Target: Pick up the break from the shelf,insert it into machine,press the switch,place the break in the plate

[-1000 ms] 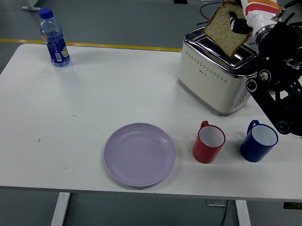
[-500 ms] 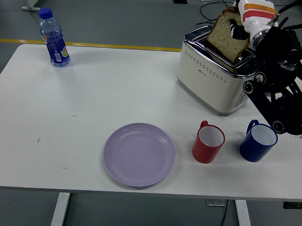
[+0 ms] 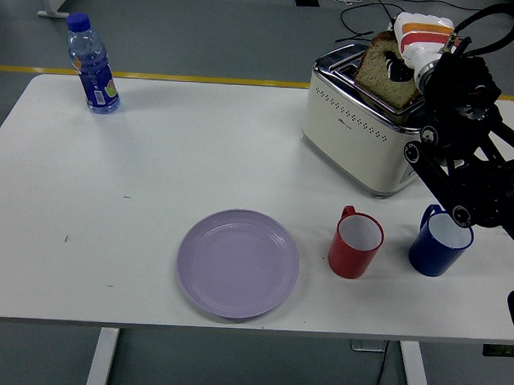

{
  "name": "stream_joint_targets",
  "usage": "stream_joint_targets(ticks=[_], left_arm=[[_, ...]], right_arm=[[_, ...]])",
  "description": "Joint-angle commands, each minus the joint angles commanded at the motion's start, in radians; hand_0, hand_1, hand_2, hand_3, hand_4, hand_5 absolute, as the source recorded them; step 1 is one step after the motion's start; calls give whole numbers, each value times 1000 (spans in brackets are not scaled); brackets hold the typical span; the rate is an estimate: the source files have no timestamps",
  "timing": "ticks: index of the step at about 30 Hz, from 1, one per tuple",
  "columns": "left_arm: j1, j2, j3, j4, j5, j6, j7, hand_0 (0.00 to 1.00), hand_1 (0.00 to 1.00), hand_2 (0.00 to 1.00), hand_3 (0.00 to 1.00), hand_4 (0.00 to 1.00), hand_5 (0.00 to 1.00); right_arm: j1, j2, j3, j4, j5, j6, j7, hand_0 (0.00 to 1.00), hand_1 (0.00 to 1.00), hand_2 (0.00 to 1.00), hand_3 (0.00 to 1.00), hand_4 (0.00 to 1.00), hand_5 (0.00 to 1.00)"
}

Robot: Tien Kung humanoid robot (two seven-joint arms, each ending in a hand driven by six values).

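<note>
1. White table [image 3: 156,162]: fills most of the head view, near edge along the bottom, grey floor beyond the far edge.
2. Right arm [image 3: 472,159]: black, entering from the right edge, reaching up and over the toaster's right end.
3. Cream toaster [image 3: 362,137]: on the far right part of the table, chrome top with slots, angled toward the near right.
4. Lilac plate [image 3: 238,262]: bare, near the front edge, left of the red mug.
5. Right hand [image 3: 414,48]: white with orange and red stripes, above the toaster's top, fingers pinching the upper right part of the bread.
6. Bread slice [image 3: 383,72]: tilted, lower edge down in a toaster slot, upper half standing out above the chrome top, held by the hand.
7. Water bottle [image 3: 92,64]: upright, blue cap, far left corner, well apart from everything else.
8. Blue mug [image 3: 439,243]: near right, partly under the arm's lower link.
9. Red mug [image 3: 356,243]: just left of the blue mug, between it and the plate, handle toward the toaster.
</note>
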Motion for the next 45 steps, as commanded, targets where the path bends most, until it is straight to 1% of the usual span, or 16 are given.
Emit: stream_joint_targets(ticks=[2, 3, 8, 9, 14, 15, 23, 27, 32, 33, 34, 39, 40, 41, 44, 45], left_arm=[[0, 0, 0, 0, 0, 0, 0, 657, 570, 584, 614, 322, 990], [0, 0, 0, 0, 1, 0, 0, 657, 570, 584, 614, 321, 989], [1, -1, -3, 0, 5, 0, 2, 657, 570, 584, 614, 321, 989], [1, -1, -3, 0, 6, 0, 2, 657, 570, 584, 615, 323, 991], [3, -2, -4, 0, 9, -1, 3, 657, 570, 584, 615, 323, 991], [4, -2, -6, 0, 11, -1, 4, 657, 571, 584, 615, 323, 991], [7, -2, -9, 0, 15, -1, 4, 657, 572, 584, 614, 323, 991], [8, -2, -9, 0, 14, -1, 4, 657, 572, 587, 613, 322, 990], [8, -2, -4, 0, 7, -1, 2, 657, 572, 587, 613, 322, 990], [8, -2, -4, 0, 6, -1, 2, 657, 571, 586, 613, 322, 991], [8, -2, -4, 0, 6, -1, 2, 657, 571, 586, 613, 322, 991], [5, -1, -1, 0, -3, -1, -1, 657, 571, 586, 613, 322, 991], [5, 0, -1, 0, -2, -1, -2, 657, 572, 585, 613, 322, 991], [5, 0, -1, 0, -2, -1, -2, 657, 572, 585, 613, 322, 991], [6, 0, -5, 0, 4, -2, -1, 657, 572, 585, 613, 322, 991], [7, 0, -6, 0, 3, -2, -2, 657, 571, 585, 612, 323, 991]], right_arm=[[0, 0, 1, -2, 4, 0, 7, 366, 471, 558, 680, 562, 2], [-1, 1, 5, -4, 8, -2, 13, 781, 727, 840, 840, 679, 32], [-2, 1, 14, -8, 30, 0, 26, 781, 727, 840, 840, 679, 32], [-2, 1, 15, -8, 35, 1, 27, 907, 840, 967, 934, 722, 46], [-8, 0, 19, -9, 50, -13, 34, 907, 840, 967, 934, 722, 46], [-9, 0, 21, -8, 53, -17, 35, 934, 876, 998, 995, 737, 54], [-20, -13, 35, 19, 56, -23, 35, 931, 874, 998, 993, 761, 74], [-39, -36, 56, 70, 80, -31, 33, 929, 873, 998, 982, 756, 90], [-72, -74, 90, 140, 164, -71, 39, 929, 873, 998, 982, 756, 90], [-75, -77, 93, 145, 173, -74, 40, 885, 821, 940, 929, 675, 182], [-75, -78, 94, 147, 175, -75, 40, 885, 821, 940, 929, 675, 182], [-157, -155, 161, 243, 365, -206, 74, 885, 821, 940, 929, 675, 182], [-173, -166, 172, 259, 410, -226, 83, 824, 762, 872, 906, 616, 261], [-178, -170, 175, 263, 446, -232, 85, 824, 762, 872, 906, 616, 261], [-232, -204, 203, 314, 562, -311, 137, 824, 762, 872, 906, 616, 261], [-255, -216, 213, 333, 596, -342, 162, 494, 514, 590, 811, 357, 116]])
